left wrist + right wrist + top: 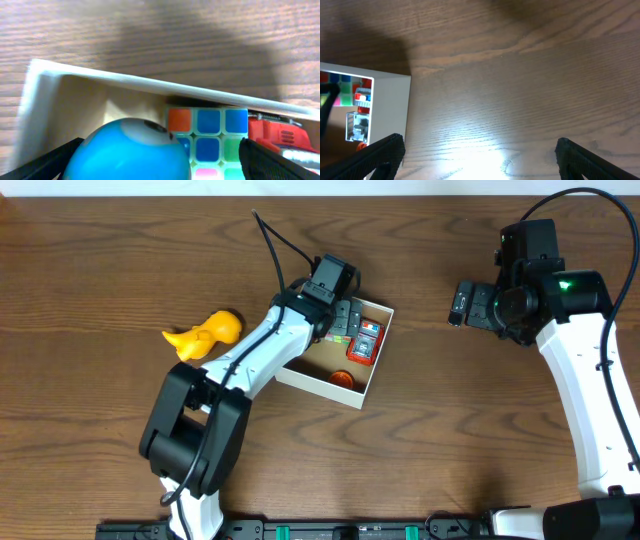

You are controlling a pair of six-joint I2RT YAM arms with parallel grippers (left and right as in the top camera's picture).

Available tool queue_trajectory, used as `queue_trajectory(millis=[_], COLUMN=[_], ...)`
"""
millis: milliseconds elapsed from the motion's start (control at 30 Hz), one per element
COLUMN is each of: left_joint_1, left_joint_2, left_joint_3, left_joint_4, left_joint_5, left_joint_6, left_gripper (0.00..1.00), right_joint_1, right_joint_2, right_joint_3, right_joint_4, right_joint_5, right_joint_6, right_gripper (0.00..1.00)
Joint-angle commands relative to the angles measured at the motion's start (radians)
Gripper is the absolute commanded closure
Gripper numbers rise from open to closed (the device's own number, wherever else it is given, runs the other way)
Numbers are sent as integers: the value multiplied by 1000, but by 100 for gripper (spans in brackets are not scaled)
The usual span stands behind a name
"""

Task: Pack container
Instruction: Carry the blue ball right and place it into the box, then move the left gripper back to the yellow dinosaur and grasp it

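Wide-open, empty left fingers [272,161] hang over the square white cardboard box [318,389]; the yellow toy duck [205,333] lies left of them, far from the open right fingers [580,157].

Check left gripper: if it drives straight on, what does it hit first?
The left gripper likely meets the blue ball first, low between its open jaws; cube and box wall lie beyond. Depth unclear.

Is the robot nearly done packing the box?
Nearly. A blue ball, puzzle cube and red toy sit in the container. The left gripper hangs open over the ball; the right gripper is open and empty. One yellow toy waits on the table.
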Motion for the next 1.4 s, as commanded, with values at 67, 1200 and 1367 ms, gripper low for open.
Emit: queue_trajectory(millis=[67,1200,1367], left_joint_1=[3,217,232], left_joint_2=[-87,-185,-185], left_joint_3=[5,5,5], left_joint_4=[-22,-490,-478], left_joint_5=[-91,-211,-204], left_joint_6=[10,-178,-167], left_gripper=[2,2,2], right_joint_1=[-3,-2,-2], right_joint_2=[4,4,4], right_joint_3=[-5,-5,-12], right_joint_4=[-2,-58,-60], right_joint_5=[15,2,-34], right_joint_6=[-19,-106,-129], right_gripper=[1,98,98])
